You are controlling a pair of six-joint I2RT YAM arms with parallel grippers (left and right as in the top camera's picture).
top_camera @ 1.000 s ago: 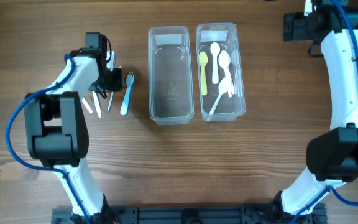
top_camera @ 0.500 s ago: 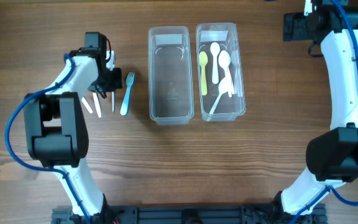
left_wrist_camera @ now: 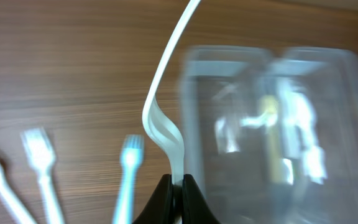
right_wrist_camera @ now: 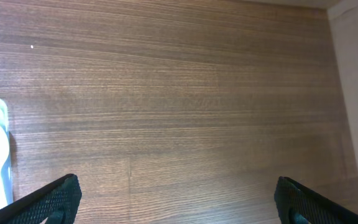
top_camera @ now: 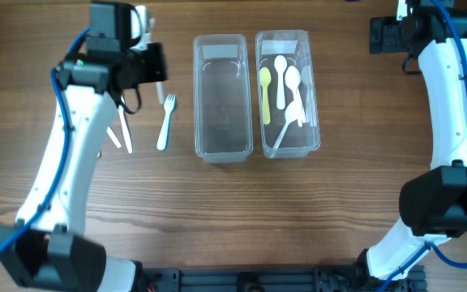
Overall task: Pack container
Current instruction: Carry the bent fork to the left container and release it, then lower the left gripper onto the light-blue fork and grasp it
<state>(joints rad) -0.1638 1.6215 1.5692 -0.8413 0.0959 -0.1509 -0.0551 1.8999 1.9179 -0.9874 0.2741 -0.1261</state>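
I've raised my left gripper point(left_wrist_camera: 178, 186) toward the frame's upper left, lifting what looks like a white fork point(left_wrist_camera: 165, 134) off the table point(top_camera: 217, 211).

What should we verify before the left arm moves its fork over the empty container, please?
1. Left gripper shut on the white fork: ok.
2. Fork held off the table: ok.
3. Left container empty, with room for the fork: ok.
4. Light blue fork lies flat between gripper and container, below the likely path: ok.
5. Right gripper open, holding nothing: ok.
6. Fork steady in the grip: cannot tell, the left wrist view is blurred.
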